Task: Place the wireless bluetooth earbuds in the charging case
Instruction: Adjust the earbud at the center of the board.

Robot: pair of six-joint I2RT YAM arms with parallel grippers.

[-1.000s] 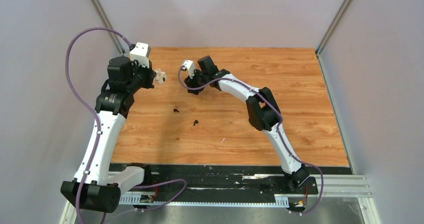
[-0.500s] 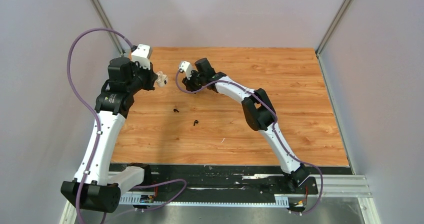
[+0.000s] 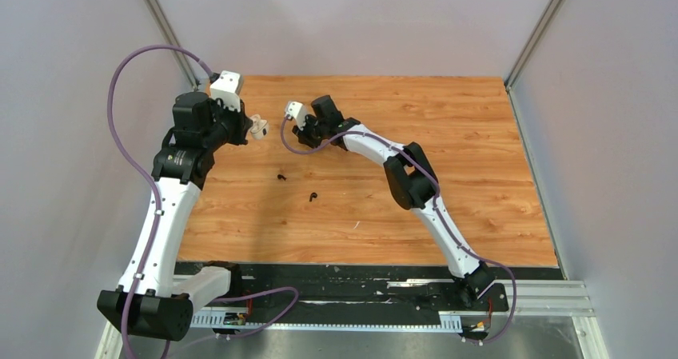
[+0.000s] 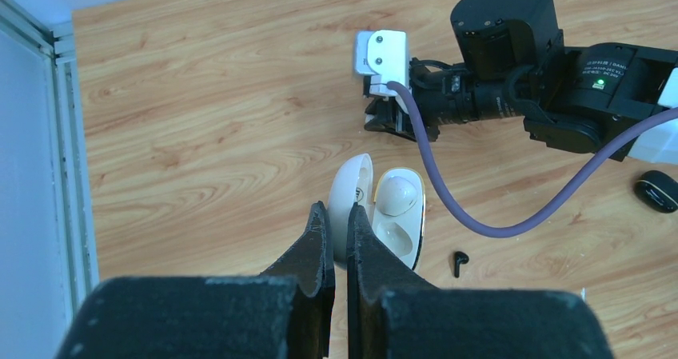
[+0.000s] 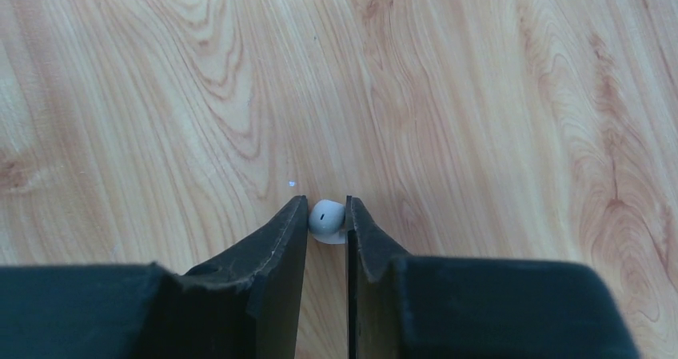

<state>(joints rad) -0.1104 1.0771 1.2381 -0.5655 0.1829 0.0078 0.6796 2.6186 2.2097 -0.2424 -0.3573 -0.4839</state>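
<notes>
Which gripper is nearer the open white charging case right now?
Left. The left gripper holds the charging case itself; the right gripper is apart from it, closing on a white earbud.

Wooden tabletop (image 3: 496,151); grey walls (image 3: 360,23) on three sides; black strip (image 3: 352,273) along near edge, perhaps mounting plate.

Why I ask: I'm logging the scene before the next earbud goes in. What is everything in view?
white charging case: one, white, open, lid pinched by the left gripper
white earbud: one, white, between the right gripper's fingers
black earbuds: two, black, loose on the table
black case: one, black, on the table beside the right arm
table: one, wood-grain
left gripper: one, black, shut on the case lid
right gripper: one, black, closing on the white earbud
</notes>
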